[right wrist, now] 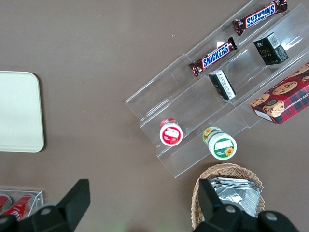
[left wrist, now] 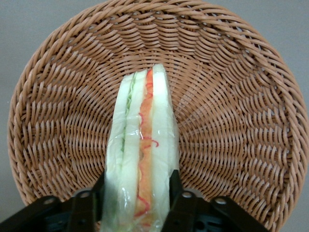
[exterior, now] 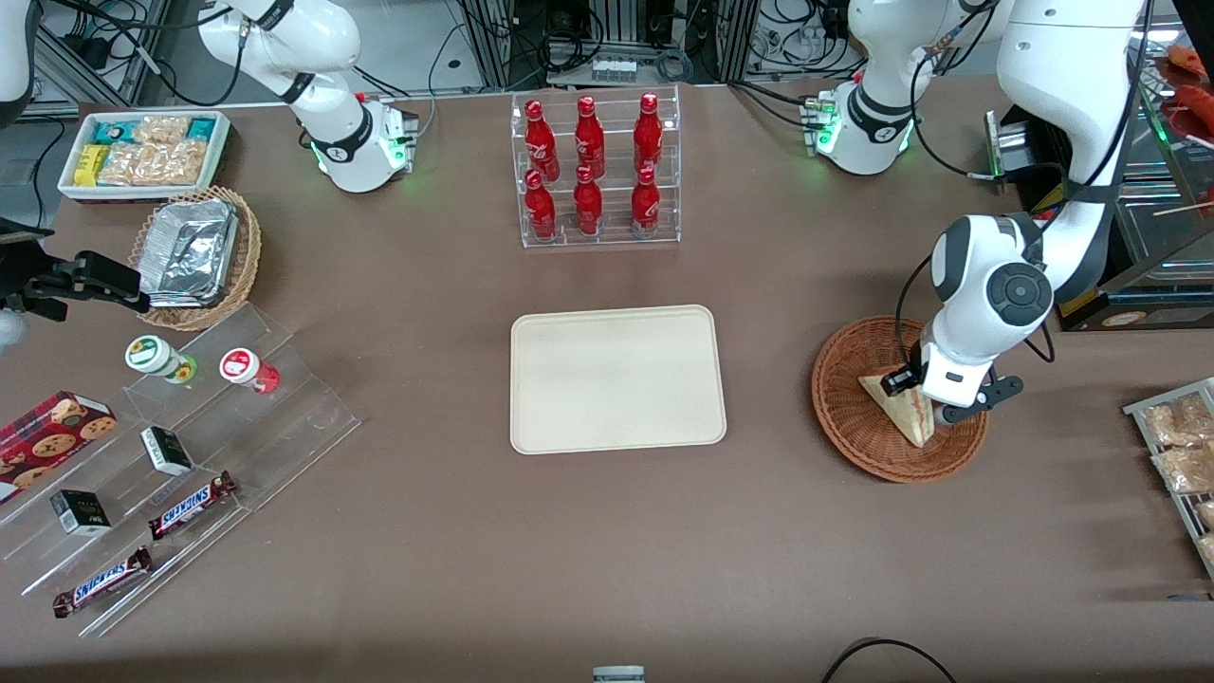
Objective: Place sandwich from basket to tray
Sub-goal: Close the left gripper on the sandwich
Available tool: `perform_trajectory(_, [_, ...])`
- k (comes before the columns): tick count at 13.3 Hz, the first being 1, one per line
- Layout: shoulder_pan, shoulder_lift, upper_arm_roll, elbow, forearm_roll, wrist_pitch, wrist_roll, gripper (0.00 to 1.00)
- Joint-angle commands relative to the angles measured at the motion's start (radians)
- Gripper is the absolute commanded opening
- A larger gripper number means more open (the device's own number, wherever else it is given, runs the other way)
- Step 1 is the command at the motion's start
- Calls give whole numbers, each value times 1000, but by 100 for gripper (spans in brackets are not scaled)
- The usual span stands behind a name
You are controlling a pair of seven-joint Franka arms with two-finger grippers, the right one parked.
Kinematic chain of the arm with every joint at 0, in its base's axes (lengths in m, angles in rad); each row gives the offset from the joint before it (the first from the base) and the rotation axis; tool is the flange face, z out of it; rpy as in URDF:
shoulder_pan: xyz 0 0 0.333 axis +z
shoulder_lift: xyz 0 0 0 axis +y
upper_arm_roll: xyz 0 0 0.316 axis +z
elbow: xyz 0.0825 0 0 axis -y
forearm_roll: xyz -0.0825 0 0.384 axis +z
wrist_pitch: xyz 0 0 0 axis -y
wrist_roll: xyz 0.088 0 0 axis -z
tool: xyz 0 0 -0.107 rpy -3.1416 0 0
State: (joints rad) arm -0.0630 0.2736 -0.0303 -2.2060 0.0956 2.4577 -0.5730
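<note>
Nearest the front camera: two Snickers bars point(exterior: 142, 543) on a clear stepped acrylic stand point(exterior: 180, 455) toward the parked arm's end of the table, with small dark boxes point(exterior: 80, 512) on its steps and a red cookie box point(exterior: 52, 432) beside them. Two small lidded jars, one green point(exterior: 156, 358) and one red point(exterior: 248, 369), stand on the step farthest from the camera.

Middle of the table: the tray point(exterior: 616, 379), cream, flat, bare.

Toward the working arm's end, level with the tray: the basket point(exterior: 854, 417), reddish-brown wicker, round. The sandwich point(exterior: 901, 410) is in it, standing on edge, plastic-wrapped, pale bread with green and red-orange filling lines showing along its cut edge in the wrist view point(left wrist: 142, 159). The gripper point(exterior: 925, 403) is down in the basket over the sandwich. Wrist view: black fingers point(left wrist: 175, 186) sit against both bread faces at the wedge's wide end, jaws pinching the sandwich. Whether its underside touches the weave cannot be told.

Farther from the camera: a tan wicker basket holding foil containers point(exterior: 194, 251), then a white bin of snack packets point(exterior: 142, 152). At mid-table, a clear rack with six red bottles point(exterior: 593, 171).
</note>
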Motion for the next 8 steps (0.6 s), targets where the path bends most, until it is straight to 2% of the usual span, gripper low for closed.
perform_trajectory(1, [-3, -8, -3, 25, 13, -6, -18, 0])
perform_trajectory(6, [-46, -82, -13, 146, 21, -239, -1, 0])
perform_trajectory(8, [-101, -100, -14, 236, 21, -374, -1, 0])
